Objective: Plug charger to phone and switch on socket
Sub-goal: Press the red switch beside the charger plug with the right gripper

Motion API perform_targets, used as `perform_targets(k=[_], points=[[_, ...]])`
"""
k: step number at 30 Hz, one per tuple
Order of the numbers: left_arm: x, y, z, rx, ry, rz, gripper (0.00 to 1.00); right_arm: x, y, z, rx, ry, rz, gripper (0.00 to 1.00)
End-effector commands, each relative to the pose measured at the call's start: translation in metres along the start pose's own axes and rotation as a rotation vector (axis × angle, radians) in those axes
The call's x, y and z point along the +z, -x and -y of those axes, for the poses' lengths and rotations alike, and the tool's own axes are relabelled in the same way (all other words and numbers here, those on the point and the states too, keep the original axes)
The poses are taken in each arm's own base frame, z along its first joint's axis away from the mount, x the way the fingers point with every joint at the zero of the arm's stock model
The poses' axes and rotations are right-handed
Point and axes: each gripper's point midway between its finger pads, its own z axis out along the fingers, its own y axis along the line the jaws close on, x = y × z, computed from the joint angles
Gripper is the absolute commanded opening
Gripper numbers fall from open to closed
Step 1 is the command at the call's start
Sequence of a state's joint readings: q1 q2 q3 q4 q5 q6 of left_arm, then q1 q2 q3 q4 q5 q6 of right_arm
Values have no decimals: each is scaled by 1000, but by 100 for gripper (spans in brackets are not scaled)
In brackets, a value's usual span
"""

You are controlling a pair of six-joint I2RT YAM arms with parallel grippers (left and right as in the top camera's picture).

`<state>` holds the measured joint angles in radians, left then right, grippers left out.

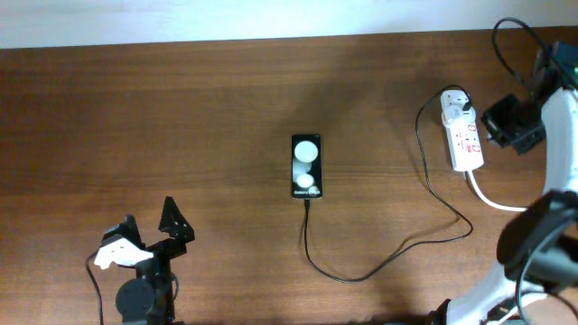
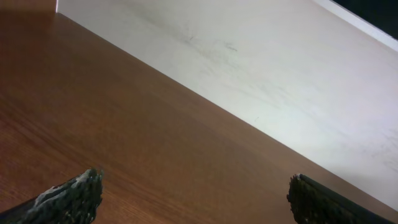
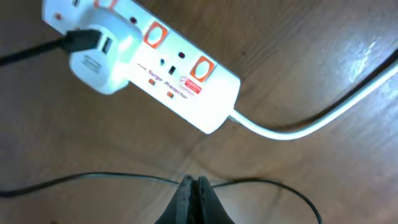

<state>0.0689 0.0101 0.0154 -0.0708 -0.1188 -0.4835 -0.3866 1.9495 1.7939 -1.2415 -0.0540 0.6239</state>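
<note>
The socket (image 3: 163, 70) lies flat at the right end of the table (image 1: 181, 117), its thick cord (image 3: 311, 121) trailing off one end. It is a light plastic strip on smooth wood, so I judge a sideways shove would slide it. The red-framed switches (image 3: 202, 67) on its face are best pushed straight down with a narrow tip. It needs no grasp; if it must be steadied, the long bare sides are the place.

The white adapter (image 3: 102, 53) stands in the middle outlet. From it the charger (image 3: 124, 177) runs as a thin, limp black cable, looping across the table to the bottom edge of the phone (image 1: 305, 167). The phone lies face up mid-table, well apart from the socket. The tip looks to be at the phone's port, though the overhead view is too small to say whether it is fully seated. The cable is soft and weighs almost nothing, so it should be held only at the stiff tip. The phone is slick and would likely skate if pushed end-on.

The right gripper (image 3: 194, 194) hangs near the socket, fingers pressed together with nothing between them; the cable passes beneath. The left gripper (image 2: 196, 199) is at the near-left of the table, spread wide and empty, far from everything.
</note>
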Motion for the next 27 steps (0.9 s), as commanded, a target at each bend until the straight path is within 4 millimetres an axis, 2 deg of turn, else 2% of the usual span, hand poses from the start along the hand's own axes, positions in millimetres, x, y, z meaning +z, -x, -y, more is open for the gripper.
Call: perform_targets(k=[1,4,6,8,11,17,22,25,27], points=[[0,-2,0,6,-4,-2,99,18,29,-16,5,22,30,4],[0,-2,0,6,-4,-2,99,51,49,-26,9,50,57,4],[0,-2,0,6,-4,-2,99,61,59,-33,6,72,81,4],[0,-2,0,6,-4,-2,99,66,62,-35,5,76,88,4],[0,-2,0,6,-4,-2,99,89,61,-35,6,71,58,4],[0,-2,0,6,-4,-2,99,92,63,-41,18,96,57,4],[0,-2,0,6,-4,-2,99,116,56,-36,20,66,12,4],[0,-2,0,6,-4,-2,99,149,26,-43,-86,16,-73,4],[0,-2,0,6,-4,-2,99,157,16,-46,-126,9,-104,4]])
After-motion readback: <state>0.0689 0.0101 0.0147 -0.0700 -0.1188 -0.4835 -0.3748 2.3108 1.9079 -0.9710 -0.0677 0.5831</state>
